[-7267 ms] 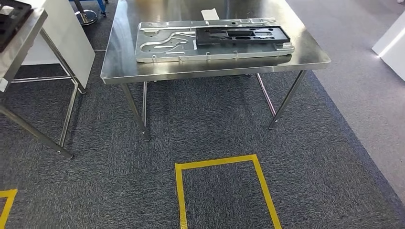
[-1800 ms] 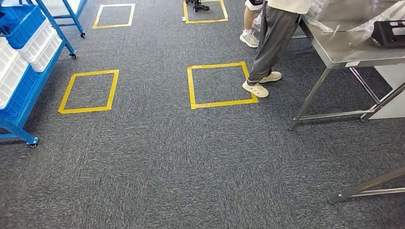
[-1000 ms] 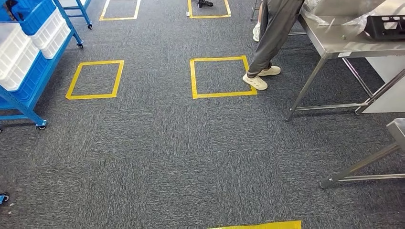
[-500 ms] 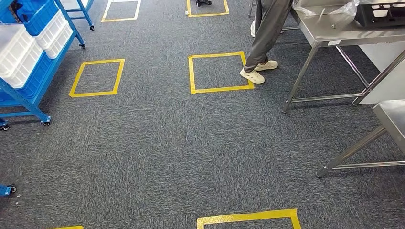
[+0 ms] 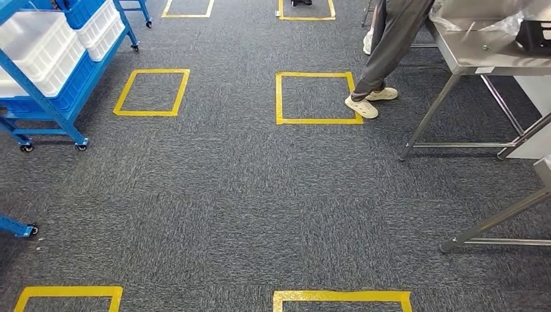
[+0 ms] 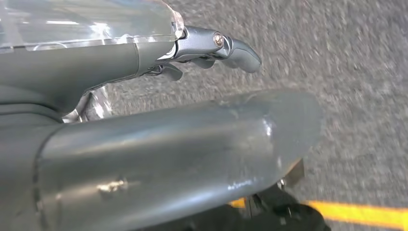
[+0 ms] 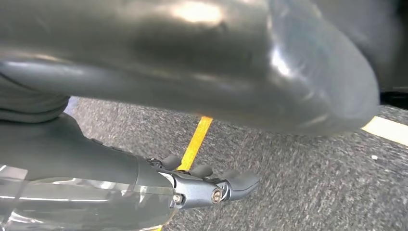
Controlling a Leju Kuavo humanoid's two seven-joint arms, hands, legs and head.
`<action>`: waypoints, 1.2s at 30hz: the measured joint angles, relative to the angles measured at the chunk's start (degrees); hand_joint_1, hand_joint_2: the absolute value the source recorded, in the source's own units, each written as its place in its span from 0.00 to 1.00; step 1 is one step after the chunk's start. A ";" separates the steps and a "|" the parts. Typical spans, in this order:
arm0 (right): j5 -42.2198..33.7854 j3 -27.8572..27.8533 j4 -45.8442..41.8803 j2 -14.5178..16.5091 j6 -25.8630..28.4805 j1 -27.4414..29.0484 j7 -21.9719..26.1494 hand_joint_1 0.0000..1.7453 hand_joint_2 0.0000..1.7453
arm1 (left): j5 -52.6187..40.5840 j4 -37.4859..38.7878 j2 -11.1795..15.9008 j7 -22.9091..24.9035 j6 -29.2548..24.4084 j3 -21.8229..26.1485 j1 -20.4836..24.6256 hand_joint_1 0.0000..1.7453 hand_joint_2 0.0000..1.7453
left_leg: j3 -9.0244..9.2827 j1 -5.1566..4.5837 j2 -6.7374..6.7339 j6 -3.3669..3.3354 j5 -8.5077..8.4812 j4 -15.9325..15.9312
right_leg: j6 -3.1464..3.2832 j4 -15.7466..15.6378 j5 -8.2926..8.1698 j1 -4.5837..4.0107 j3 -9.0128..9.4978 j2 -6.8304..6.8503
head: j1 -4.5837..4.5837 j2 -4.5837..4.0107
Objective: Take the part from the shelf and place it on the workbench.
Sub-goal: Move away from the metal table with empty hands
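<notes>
A blue shelf on small wheels stood at the far left of the head view, with white bins and a blue bin on its levels. What lay inside the bins could not be made out, so the part itself could not be picked out there. At the far right stood a steel workbench, with crumpled clear plastic and a dark object on its top; whether that object was a part could not be told. The leg of a second steel table came in lower on the right.

The left hand hung over grey carpet, its fingers stretched out loosely and nothing in them. The right hand hung likewise over the carpet, fingers extended and apart, with nothing held.

Yellow tape squares marked the carpet between shelf and workbench, with more along the near edge. A person in grey trousers and pale shoes stood beside the workbench, one foot touching the corner of a tape square.
</notes>
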State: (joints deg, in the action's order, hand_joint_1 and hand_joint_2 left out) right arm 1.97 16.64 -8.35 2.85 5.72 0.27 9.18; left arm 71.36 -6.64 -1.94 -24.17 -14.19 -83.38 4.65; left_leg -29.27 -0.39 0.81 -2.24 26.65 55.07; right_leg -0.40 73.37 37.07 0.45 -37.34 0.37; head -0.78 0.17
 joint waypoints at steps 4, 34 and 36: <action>0.00 0.03 0.03 -0.07 -0.01 0.17 0.00 0.00 0.00 | 0.00 0.00 -0.12 -0.01 -0.02 -0.25 -0.09 0.00 0.00 | -0.73 0.03 2.39 0.77 0.51 1.64 | -0.17 -10.47 -6.41 0.60 5.09 -2.28 | 0.08 0.00; -0.04 0.40 0.13 -0.12 -0.95 0.31 -0.38 0.00 0.00 | 1.23 0.00 -0.36 0.34 -0.30 -0.68 -0.03 0.00 0.00 | -1.80 0.04 3.50 0.40 -0.35 2.00 | 0.01 -7.39 -5.70 0.47 2.83 -2.09 | -0.12 0.00; -0.02 0.44 0.16 -0.13 -0.90 0.34 -0.57 0.00 0.00 | 1.58 0.00 -0.43 0.64 -0.25 -0.62 0.03 0.00 0.00 | -2.18 -0.04 4.87 0.95 -0.02 2.69 | 0.25 -13.10 -8.03 0.65 5.12 -4.20 | -0.10 0.00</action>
State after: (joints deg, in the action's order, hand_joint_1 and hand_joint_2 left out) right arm 1.95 17.09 -8.19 2.72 4.81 0.61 8.61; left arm 72.95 -6.64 -2.37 -23.53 -14.44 -84.00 4.68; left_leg -31.45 -0.43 5.67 -1.29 26.63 57.76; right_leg -0.15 60.27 29.04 1.10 -32.22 -3.84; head -0.89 0.17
